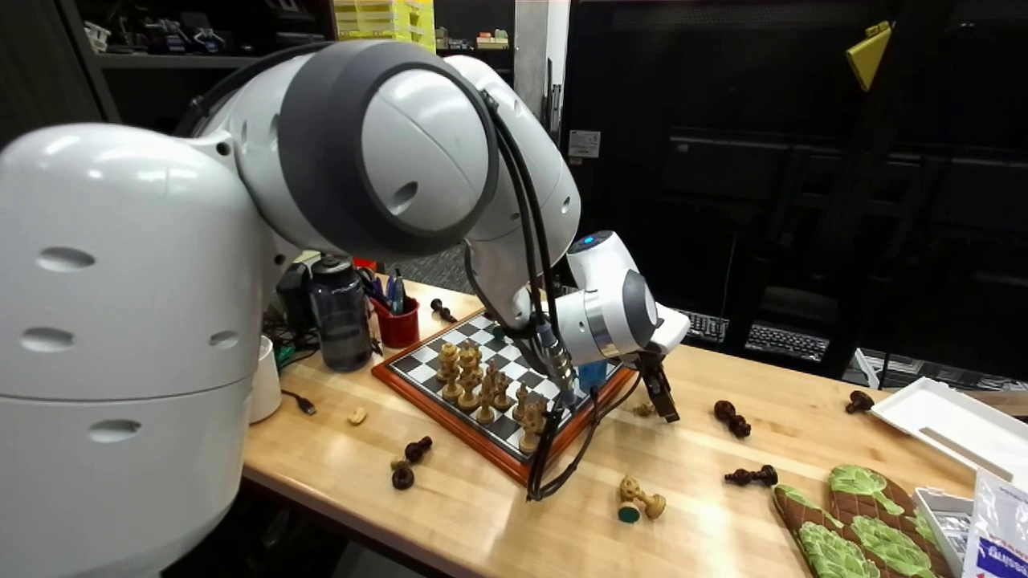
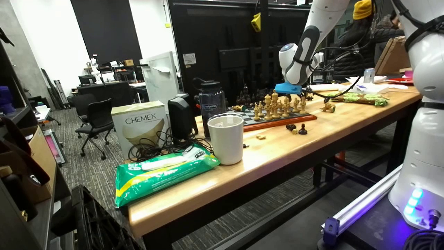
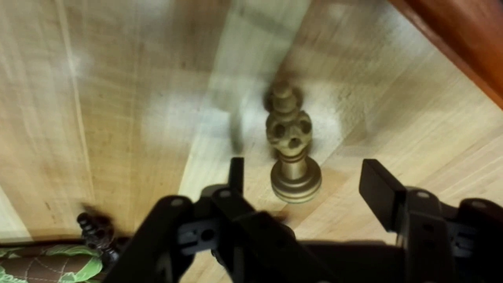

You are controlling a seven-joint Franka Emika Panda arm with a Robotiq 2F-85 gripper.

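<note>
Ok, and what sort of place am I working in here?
Probably a robotics lab, or an office used as one: a robot arm stands beside a wooden table, with office chairs and what looks like a whiteboard beyond.

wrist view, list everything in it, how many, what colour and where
table: 1, pale wood, fills most of the picture
chessboard: 1, red-brown rim, top right corner
light chess piece: 1, light brown, centre, lying on the table
dark chess piece: at least 1, near-black, lower left
oven mitt: at least 1, brown with green leaves, bottom left corner
gripper: 1, black, bottom
fingers: 2, black, apart, either side of the light chess piece
</note>
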